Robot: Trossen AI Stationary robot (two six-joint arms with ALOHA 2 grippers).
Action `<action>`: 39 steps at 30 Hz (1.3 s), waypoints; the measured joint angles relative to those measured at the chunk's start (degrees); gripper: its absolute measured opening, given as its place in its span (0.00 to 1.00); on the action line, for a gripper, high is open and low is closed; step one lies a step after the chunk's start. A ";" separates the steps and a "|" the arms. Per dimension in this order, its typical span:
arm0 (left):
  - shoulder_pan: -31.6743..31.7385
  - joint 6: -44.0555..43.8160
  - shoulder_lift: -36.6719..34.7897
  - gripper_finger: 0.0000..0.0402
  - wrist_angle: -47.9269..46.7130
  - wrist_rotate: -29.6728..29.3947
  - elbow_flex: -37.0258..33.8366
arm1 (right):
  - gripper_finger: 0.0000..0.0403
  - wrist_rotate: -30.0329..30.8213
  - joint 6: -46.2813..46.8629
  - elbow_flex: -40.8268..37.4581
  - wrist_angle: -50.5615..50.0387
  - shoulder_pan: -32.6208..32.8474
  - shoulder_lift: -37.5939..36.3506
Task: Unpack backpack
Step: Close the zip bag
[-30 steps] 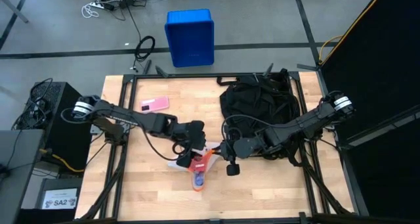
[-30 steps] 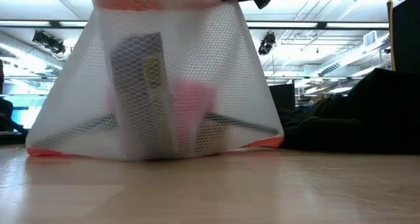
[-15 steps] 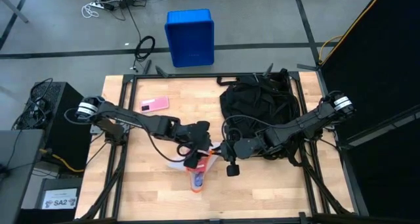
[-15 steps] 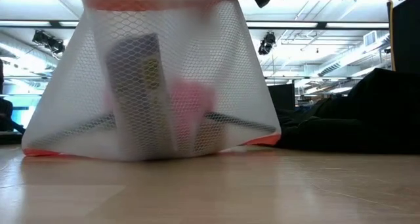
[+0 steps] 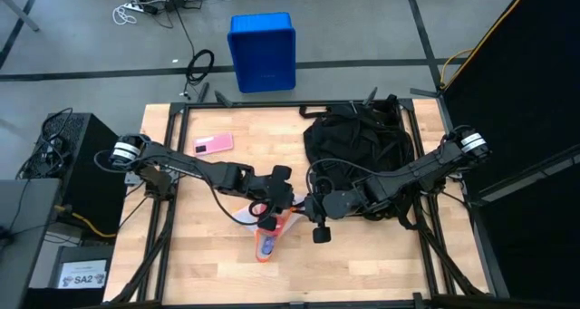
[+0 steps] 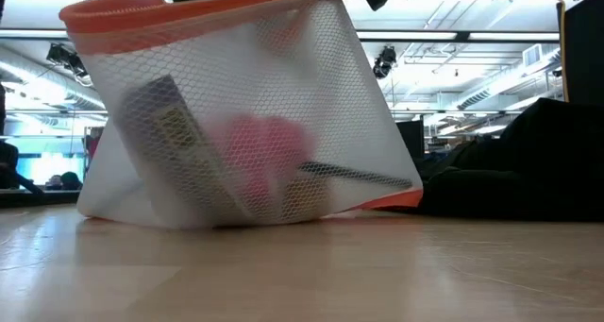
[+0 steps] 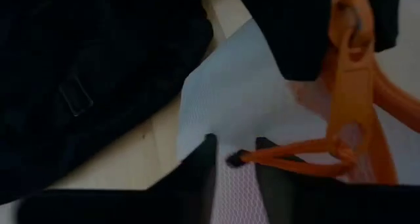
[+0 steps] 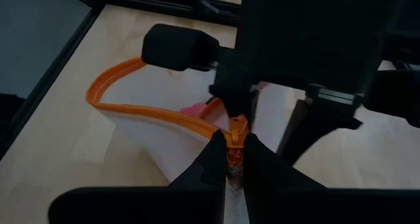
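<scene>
White mesh with an orange zipper rim makes up the pouch (image 5: 265, 235) that sits near the middle of the counter (image 5: 190, 264), toward its front edge, and both of my grippers are at it. My right gripper (image 8: 231, 159) is clamped shut on the orange zipper (image 8: 157, 113) at the pouch's rim, the two dark fingers (image 8: 209, 163) pressed together around the orange band. My left gripper (image 7: 234, 159) is at the same rim from the other side, its fingers (image 7: 200, 165) standing narrowly apart on either side of a thin orange zipper pull (image 7: 289, 153); whether they actually pinch it I cannot tell. From table height the pouch (image 6: 241, 124) leans over, its orange mouth lifted up and tilted, one lower corner resting on the wood; inside it, blurred through the mesh, are a dark flat box with a yellowish label (image 6: 170, 138) and something pink (image 6: 260, 152). The backpack (image 5: 358, 150) lies slumped on the right half of the counter toward the back edge, black, its straps spilling around it, with my right arm reaching across in front of it. A pink flat item (image 5: 213, 144) lies on the left half near the back edge, well apart from the pouch. On the floor beyond the back edge stands a blue crate (image 5: 263, 51).
</scene>
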 joint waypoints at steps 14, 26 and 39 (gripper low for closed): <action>-0.11 0.97 0.00 0.00 -5.69 -2.85 1.09 | 0.11 -0.19 -3.63 0.00 -1.64 -0.02 0.00; -0.97 1.11 0.00 0.00 -7.22 -3.31 3.67 | 0.29 -1.51 -0.59 0.00 -5.52 0.17 -0.02; -1.25 1.04 -2.40 0.00 -10.49 -6.31 3.67 | 0.29 -1.86 1.00 0.00 -8.84 0.76 -0.03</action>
